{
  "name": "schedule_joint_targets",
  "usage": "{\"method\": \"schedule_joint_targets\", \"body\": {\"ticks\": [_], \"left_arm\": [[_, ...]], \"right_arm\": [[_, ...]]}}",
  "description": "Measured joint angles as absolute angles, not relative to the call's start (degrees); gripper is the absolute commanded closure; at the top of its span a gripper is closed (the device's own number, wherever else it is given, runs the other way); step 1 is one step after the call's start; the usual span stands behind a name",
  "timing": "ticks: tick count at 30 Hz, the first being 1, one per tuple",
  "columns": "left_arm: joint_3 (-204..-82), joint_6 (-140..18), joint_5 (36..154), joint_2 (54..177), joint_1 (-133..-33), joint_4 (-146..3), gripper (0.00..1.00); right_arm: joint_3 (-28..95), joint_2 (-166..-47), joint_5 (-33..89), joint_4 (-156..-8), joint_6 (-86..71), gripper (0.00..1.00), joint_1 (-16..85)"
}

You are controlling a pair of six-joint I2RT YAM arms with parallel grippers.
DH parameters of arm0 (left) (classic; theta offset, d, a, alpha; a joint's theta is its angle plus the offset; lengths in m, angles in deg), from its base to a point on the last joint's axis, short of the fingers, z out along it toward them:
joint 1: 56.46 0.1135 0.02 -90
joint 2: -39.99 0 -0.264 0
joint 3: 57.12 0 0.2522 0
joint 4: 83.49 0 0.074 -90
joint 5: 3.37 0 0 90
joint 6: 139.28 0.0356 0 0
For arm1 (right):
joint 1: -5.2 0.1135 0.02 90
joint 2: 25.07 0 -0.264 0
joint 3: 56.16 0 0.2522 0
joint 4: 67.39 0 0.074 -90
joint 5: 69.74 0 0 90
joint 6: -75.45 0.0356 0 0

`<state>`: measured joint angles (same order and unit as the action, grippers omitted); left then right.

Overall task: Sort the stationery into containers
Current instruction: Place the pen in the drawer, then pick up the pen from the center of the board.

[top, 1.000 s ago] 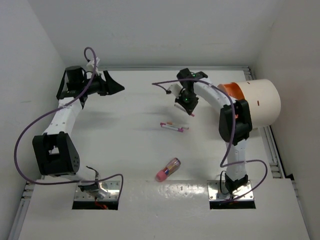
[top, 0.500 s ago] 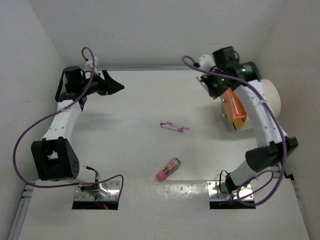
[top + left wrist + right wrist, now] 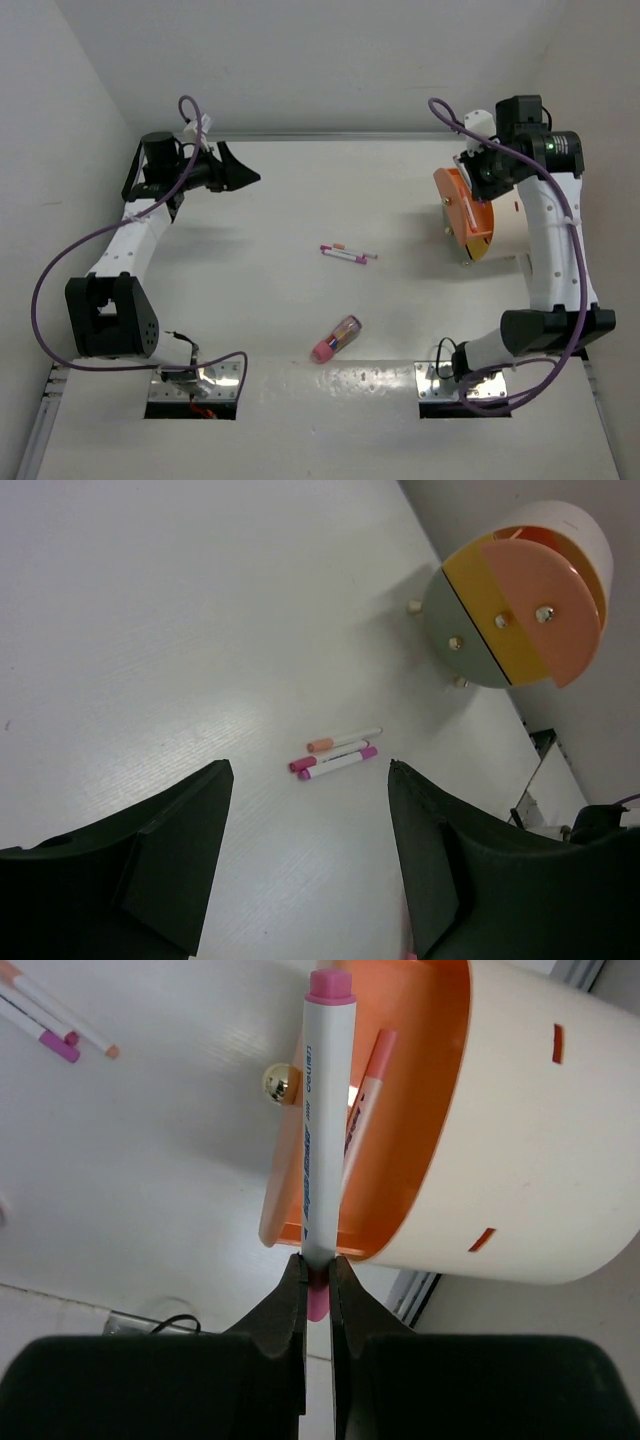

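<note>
Drop-off step: right claw [image 3: 316, 1272] pinches a white pen [image 3: 322, 1130] by its pink end, with the barrel over the drum's [image 3: 530, 1130] open orange compartment, far right, where a marker [image 3: 368, 1080] lies. Next, I judge: lower and release inside. Left claw [image 3: 242, 166] hangs open, far left. Three pens [image 3: 348, 254] and a tube [image 3: 336, 338] wait on the counter [image 3: 260, 290]. The barrel's blue print is unreadable.

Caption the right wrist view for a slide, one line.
Right gripper pinches a pink-capped white pen by its end at the mouth of the cream drum, a peach pen lying inside.
</note>
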<state>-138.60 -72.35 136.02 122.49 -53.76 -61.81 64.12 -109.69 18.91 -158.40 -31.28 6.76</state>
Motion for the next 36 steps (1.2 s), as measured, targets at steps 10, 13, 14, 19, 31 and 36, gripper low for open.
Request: {"method": "schedule_joint_targets", "body": {"ticks": [10, 13, 14, 19, 31, 36], "left_arm": [[-138.41, -72.07, 134.69, 122.30, -53.76, -61.72, 0.30], [-138.41, -72.07, 134.67, 122.30, -53.76, -61.72, 0.30], [-138.41, -72.07, 134.67, 122.30, -53.76, -61.72, 0.30], [-138.41, -72.05, 134.64, 122.30, -53.76, -61.72, 0.30], [-139.52, -71.76, 134.38, 122.32, -52.06, -60.76, 0.30], [-140.48, -70.93, 134.40, 122.32, -50.35, -59.42, 0.30]], "right_arm": [[62.17, -112.31, 19.37, -158.55, -31.11, 0.52, 2.26], [62.52, -112.55, 19.92, -158.53, -31.02, 0.42, 2.52], [63.09, -112.84, 20.23, -158.64, -30.98, 0.40, 2.80], [72.53, -116.23, 22.02, -159.23, -30.67, 0.56, 6.63], [53.98, -119.09, 24.95, -152.56, -31.90, 0.61, 33.23], [44.64, -127.64, 22.67, -144.15, -33.27, 0.67, 34.23]]}}
